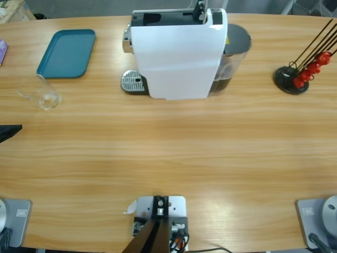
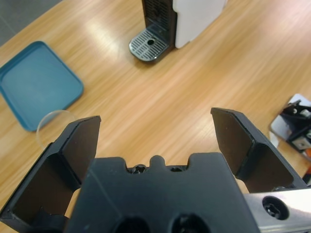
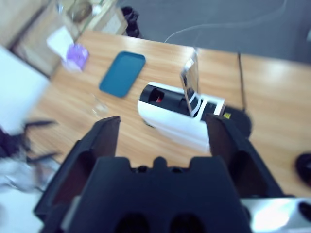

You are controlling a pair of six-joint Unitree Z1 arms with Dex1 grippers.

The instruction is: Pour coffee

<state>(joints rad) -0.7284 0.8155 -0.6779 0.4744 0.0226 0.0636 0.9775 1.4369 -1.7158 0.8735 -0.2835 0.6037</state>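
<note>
No coffee is in view. A small clear glass (image 1: 45, 96) stands on the left part of the table, below a teal tray (image 1: 67, 52), and looks empty. In the left wrist view the glass (image 2: 52, 121) shows only its rim, just past my left gripper's (image 2: 155, 126) open, empty jaws. Only a black tip of the left gripper (image 1: 9, 132) shows at the high view's left edge. The white coffee machine (image 1: 179, 52) stands at the far middle, its metal drip tray (image 1: 132, 82) bare. My right gripper (image 3: 163, 126) hangs open high above the table, facing the machine (image 3: 175, 114).
A black stand with small red pods (image 1: 310, 68) is at the far right. A purple item (image 1: 2, 50) lies at the left edge. Bare wood stretches from the machine to the near edge.
</note>
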